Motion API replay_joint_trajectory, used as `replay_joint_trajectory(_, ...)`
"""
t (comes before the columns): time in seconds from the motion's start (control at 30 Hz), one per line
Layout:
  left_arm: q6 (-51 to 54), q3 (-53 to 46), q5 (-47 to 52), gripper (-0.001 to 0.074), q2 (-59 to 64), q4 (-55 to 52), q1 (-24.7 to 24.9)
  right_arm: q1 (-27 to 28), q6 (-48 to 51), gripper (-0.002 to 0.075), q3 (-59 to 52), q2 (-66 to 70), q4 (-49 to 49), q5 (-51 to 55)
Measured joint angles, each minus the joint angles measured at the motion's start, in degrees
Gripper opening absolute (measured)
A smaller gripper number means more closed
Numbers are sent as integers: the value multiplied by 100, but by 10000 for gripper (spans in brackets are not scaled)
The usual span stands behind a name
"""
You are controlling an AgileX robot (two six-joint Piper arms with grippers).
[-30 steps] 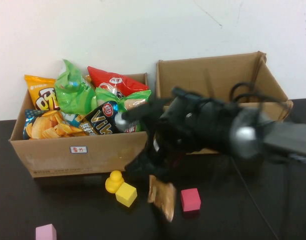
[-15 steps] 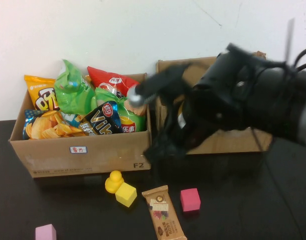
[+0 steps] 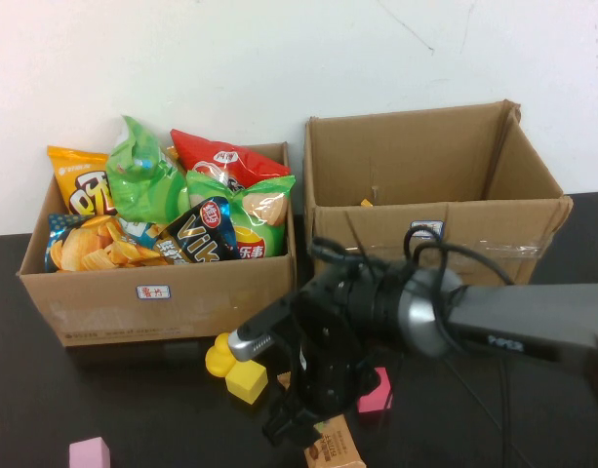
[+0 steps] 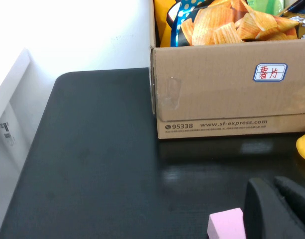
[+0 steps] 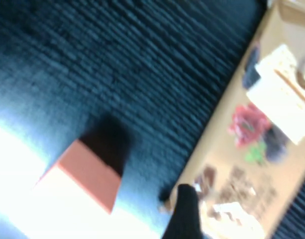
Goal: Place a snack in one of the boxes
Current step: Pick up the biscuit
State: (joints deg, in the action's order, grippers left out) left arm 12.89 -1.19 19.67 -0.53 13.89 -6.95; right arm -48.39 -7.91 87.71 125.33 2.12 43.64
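Over snack bar (image 3: 335, 445), right pincer (image 3: 291, 421)

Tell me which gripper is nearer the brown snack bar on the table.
Right. The right gripper is down directly over the snack bar, at its middle. The left gripper is parked far off beside the pink block.

Right claw (image 3: 297, 421) low over the snack bar (image 3: 335, 445), before the two boxes; left claw (image 4: 279, 206) beside the block (image 4: 226, 225).

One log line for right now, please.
right gripper: down at snack bar | left gripper: parked by pink block | bar not boxed yet
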Motion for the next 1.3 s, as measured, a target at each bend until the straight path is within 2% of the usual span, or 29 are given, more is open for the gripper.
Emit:
replay_joint_trajectory(0.23,0,0,0,-3,0,-3,0,0,-144,560,0,461,-146,-475)
replay_joint_trajectory(0.63,0,0,0,-3,0,-12,0,23,-261,561,93,654,-162,-471)
replay_joint_trajectory(0.73,0,0,0,-3,0,-12,0,36,-261,540,97,668,-138,-424)
replay_joint_trajectory(0.83,0,0,0,-3,0,-12,0,45,-261,454,97,668,-73,-401)
replay_joint_trajectory(0.87,0,0,0,-3,0,-12,0,59,-261,379,108,668,-73,-399)
replay_joint_trajectory(1.13,0,0,0,-3,0,-12,0,59,-195,354,81,554,-38,-370)
replay_joint_trajectory(1.17,0,0,0,-3,0,-12,0,59,-184,297,56,490,-38,-346)
replay_joint_trajectory(1.2,0,0,0,-3,0,-12,0,59,-178,196,45,398,-8,-299)
replay_joint_trajectory(1.23,0,0,0,-3,0,-12,0,59,-178,127,28,282,34,-242)
replay_joint_trajectory(1.3,0,0,0,-3,0,-12,0,59,-170,52,20,13,173,-145)
